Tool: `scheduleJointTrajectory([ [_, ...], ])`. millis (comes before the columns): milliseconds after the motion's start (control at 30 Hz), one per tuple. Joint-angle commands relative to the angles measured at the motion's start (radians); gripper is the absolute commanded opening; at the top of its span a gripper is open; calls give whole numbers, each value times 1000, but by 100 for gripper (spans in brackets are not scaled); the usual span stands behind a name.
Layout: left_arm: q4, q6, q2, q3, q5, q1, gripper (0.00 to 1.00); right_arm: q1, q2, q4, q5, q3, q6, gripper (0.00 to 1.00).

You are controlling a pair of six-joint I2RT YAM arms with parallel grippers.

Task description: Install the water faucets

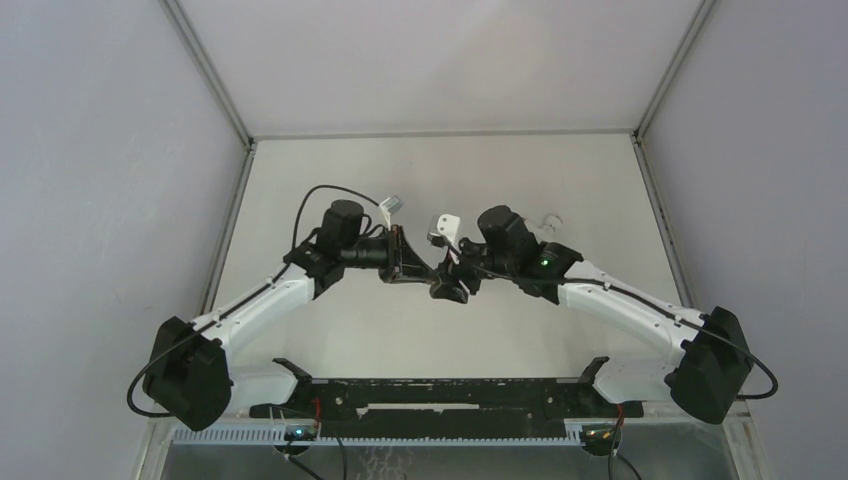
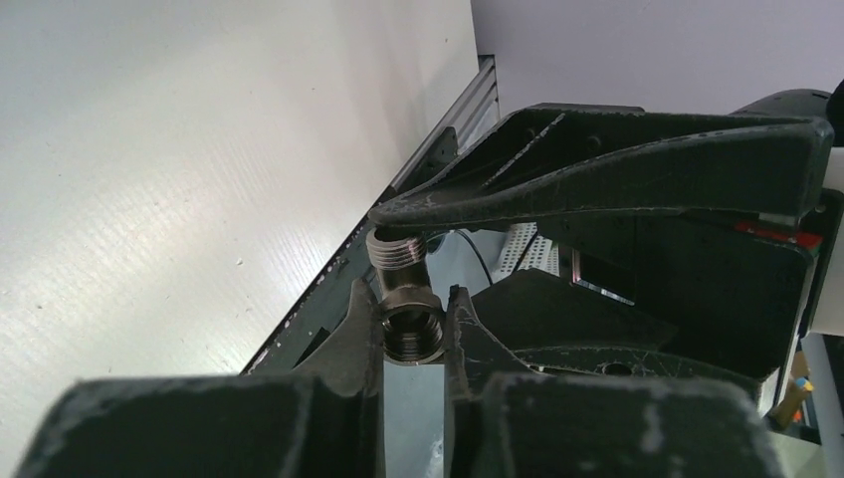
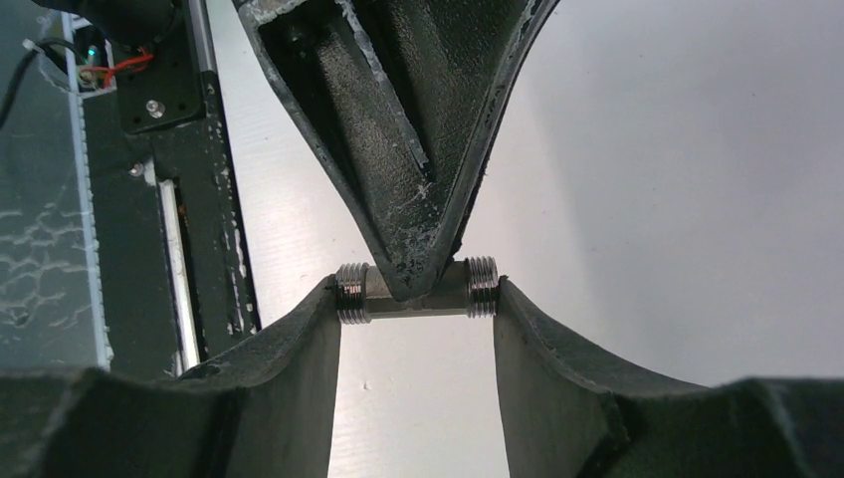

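The left claw (image 2: 411, 299) was pinched shut on the middle of the grey metal fitting (image 3: 482, 288). Facing it, the right claw (image 3: 418, 299), roughly half open, gripped the same fitting by its 2 threaded ends. Both held it in the air, with the table (image 1: 440, 170) below. I judged the task early: nothing looked installed, the white tap could not be made out, and no container showed.
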Motion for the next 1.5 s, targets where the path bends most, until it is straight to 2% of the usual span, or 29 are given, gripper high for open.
scheduleJointTrajectory([
  [0, 31, 31, -22, -12, -2, -1, 0, -40, -73, 30, -20, 13, 132, 66],
  [67, 37, 34, -33, -8, -1, 6, 0, -66, -117, 3, -13, 13, 180, 76],
  [167, 107, 7, -58, -20, 26, 25, 0, -129, -190, -21, -15, 14, 284, 78],
  [233, 188, -20, -83, -33, 38, 36, 0, -259, -237, 9, -92, 5, 455, 80],
  [300, 255, -43, -106, -42, 43, 45, 0, -390, -274, 180, -292, -69, 696, 79],
  [333, 294, -58, -117, -44, 49, 48, 0, -432, -289, 356, -363, -142, 854, 79],
  [400, 373, -87, -139, -48, 57, 51, 0, -456, -320, 671, -372, -283, 1107, 80],
  [433, 410, -102, -149, -49, 64, 52, 0, -451, -324, 753, -351, -314, 1192, 81],
  [700, 545, -112, -215, -44, 103, 51, 0, -348, -244, 1158, -274, -389, 1515, 83],
  [800, 545, -102, -228, -33, 102, 51, 0, -319, -187, 1305, -284, -402, 1588, 82],
  [1033, 563, -125, -224, -22, 94, 51, 0, -261, -81, 1424, -340, -383, 1615, 74],
  [1167, 560, -134, -215, -17, 93, 51, 0, -226, -35, 1473, -353, -369, 1634, 62],
  [1467, 564, -137, -225, -30, 78, 51, 0, -168, 46, 1560, -354, -332, 1659, 52],
])
